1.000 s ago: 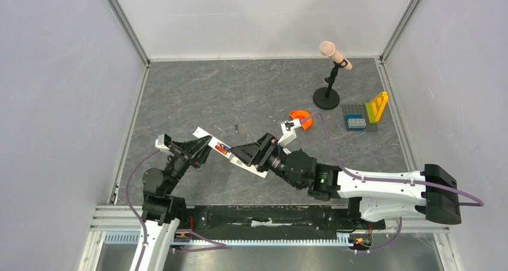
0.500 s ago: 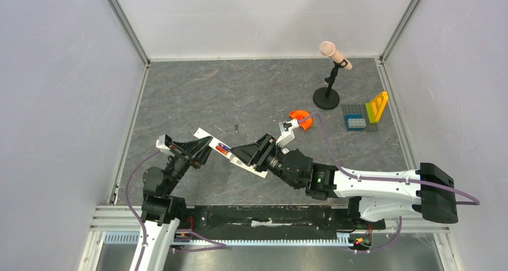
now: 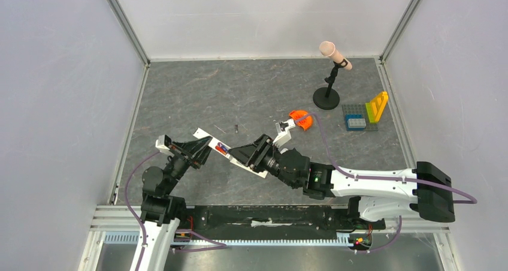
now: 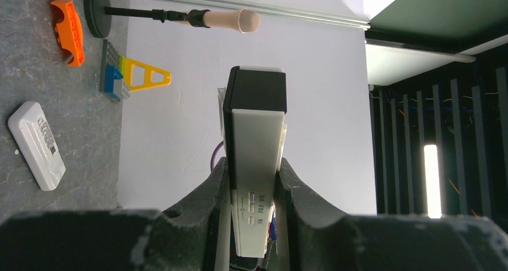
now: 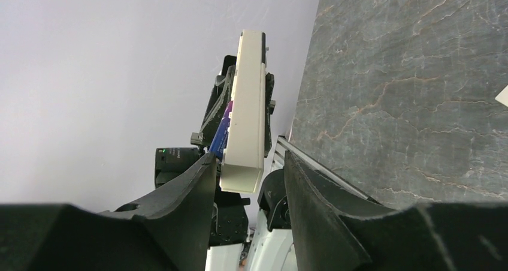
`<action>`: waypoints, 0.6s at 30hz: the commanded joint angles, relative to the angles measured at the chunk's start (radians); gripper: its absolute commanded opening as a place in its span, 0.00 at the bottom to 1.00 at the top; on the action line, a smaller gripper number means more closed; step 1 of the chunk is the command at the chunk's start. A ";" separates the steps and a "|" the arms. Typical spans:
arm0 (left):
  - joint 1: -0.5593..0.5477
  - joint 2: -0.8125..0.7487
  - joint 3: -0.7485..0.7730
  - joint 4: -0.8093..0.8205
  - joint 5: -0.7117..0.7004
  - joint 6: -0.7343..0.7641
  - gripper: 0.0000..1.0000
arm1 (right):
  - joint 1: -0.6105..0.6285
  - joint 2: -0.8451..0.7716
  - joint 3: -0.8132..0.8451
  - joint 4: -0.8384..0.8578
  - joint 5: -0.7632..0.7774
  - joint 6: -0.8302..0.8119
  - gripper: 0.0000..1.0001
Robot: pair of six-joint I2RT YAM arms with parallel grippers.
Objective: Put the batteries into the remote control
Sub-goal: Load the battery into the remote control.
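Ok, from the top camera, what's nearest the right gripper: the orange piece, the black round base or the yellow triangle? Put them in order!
1. The orange piece, just behind and to the right of the right gripper.
2. The black round base, farther back.
3. The yellow triangle, far right.

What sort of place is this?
Probably a robot lab test cell: plain white walls box in a grey tabletop, two arms are bolted at its edge, and unrelated props sit about, a microphone on a stand and toy bricks.
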 commanded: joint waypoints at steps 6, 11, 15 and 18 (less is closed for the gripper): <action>-0.001 -0.073 0.078 0.062 0.094 0.004 0.02 | -0.003 0.015 0.058 -0.114 0.018 0.058 0.42; -0.001 -0.073 0.089 0.024 0.084 0.028 0.02 | -0.004 -0.006 0.052 -0.125 0.021 0.069 0.46; -0.001 -0.074 0.088 0.005 0.071 0.042 0.02 | -0.004 -0.034 0.040 -0.113 0.024 0.064 0.58; -0.001 -0.073 0.085 -0.007 0.068 0.049 0.02 | -0.004 -0.052 0.013 -0.055 0.010 0.039 0.66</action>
